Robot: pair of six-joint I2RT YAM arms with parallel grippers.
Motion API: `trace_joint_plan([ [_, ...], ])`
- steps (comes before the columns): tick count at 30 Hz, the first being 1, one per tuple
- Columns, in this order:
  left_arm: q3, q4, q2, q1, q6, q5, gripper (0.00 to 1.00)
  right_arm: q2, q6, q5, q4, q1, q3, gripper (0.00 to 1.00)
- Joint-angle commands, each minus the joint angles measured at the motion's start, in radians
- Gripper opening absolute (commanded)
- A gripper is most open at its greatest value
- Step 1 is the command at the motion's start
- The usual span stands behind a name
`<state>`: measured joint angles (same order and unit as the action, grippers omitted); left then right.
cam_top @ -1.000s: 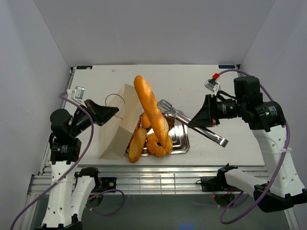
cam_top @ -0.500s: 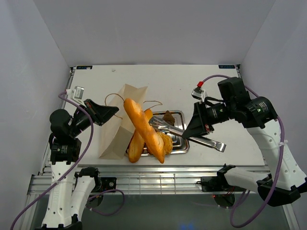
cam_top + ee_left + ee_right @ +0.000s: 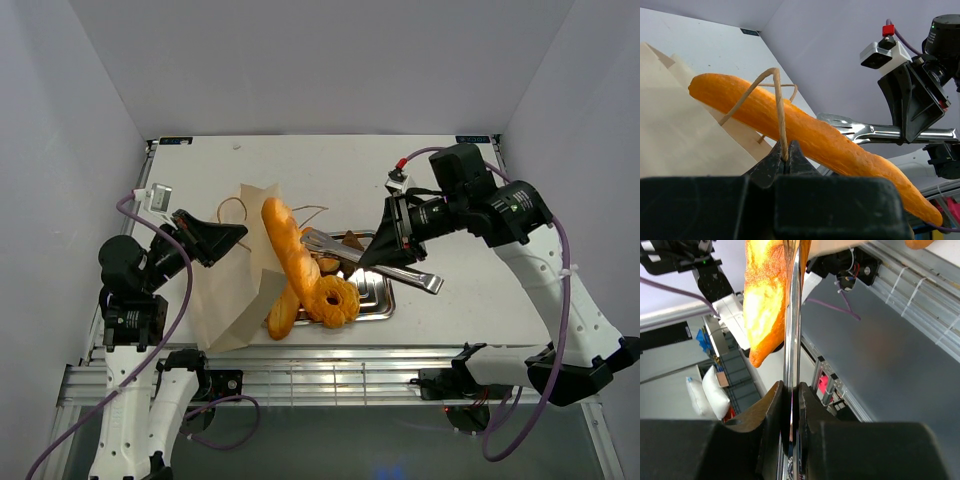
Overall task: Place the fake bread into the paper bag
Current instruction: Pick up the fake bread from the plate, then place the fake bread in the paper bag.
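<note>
The cream paper bag (image 3: 232, 292) lies on the table left of the tray, and my left gripper (image 3: 226, 234) is shut on its brown cord handle (image 3: 779, 107), holding it up. My right gripper (image 3: 384, 256) is shut on the metal tongs (image 3: 345, 255), which pinch a long golden baguette (image 3: 292, 252) slanting over the bag's mouth. In the left wrist view that baguette (image 3: 805, 134) crosses just behind the handle loop. A second baguette (image 3: 284, 312) and a ring doughnut (image 3: 336, 299) rest at the steel tray (image 3: 381, 297). Dark pastries are partly hidden behind the tongs.
The tray sits mid-table beside the bag's right edge. White walls enclose the table on the left, back and right. Both arm bases and a metal rail run along the near edge.
My right arm swung left with the tongs, carrying the baguette from above the tray to the bag's mouth. The left gripper kept its hold on the handle, and the bag has spread wider.
</note>
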<state>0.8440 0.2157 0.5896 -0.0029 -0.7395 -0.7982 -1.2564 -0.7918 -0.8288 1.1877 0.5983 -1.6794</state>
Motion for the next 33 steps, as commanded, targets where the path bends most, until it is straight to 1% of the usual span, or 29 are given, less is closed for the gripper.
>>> trace_joint_plan([
  [1,0.001,-0.022,-0.005,0.0,-0.015,-0.024,0.0,-0.011,-0.096,0.025,-0.099,0.017,-0.055,0.08],
  [6,0.012,-0.045,0.018,0.0,-0.008,-0.044,0.0,-0.052,-0.095,-0.021,-0.132,0.064,-0.062,0.08],
  [10,0.018,-0.062,0.022,0.0,0.015,-0.065,0.0,-0.084,-0.072,-0.039,-0.139,0.133,-0.069,0.08],
  [14,0.02,-0.064,0.018,0.0,0.035,-0.099,0.0,-0.1,-0.017,-0.009,-0.079,0.136,-0.078,0.08],
  [17,0.007,-0.085,-0.004,0.0,0.014,-0.121,0.0,-0.124,0.02,0.02,-0.051,0.136,-0.103,0.08],
  [22,0.003,-0.09,-0.014,-0.003,-0.021,-0.153,0.0,-0.189,0.075,0.092,-0.019,0.136,-0.193,0.08],
  [27,0.015,-0.104,-0.004,-0.008,-0.032,-0.164,0.0,-0.227,0.063,0.085,-0.059,0.136,-0.192,0.08],
  [33,0.026,-0.114,0.003,-0.011,-0.046,-0.179,0.0,-0.303,0.1,0.088,-0.013,0.129,-0.249,0.08],
])
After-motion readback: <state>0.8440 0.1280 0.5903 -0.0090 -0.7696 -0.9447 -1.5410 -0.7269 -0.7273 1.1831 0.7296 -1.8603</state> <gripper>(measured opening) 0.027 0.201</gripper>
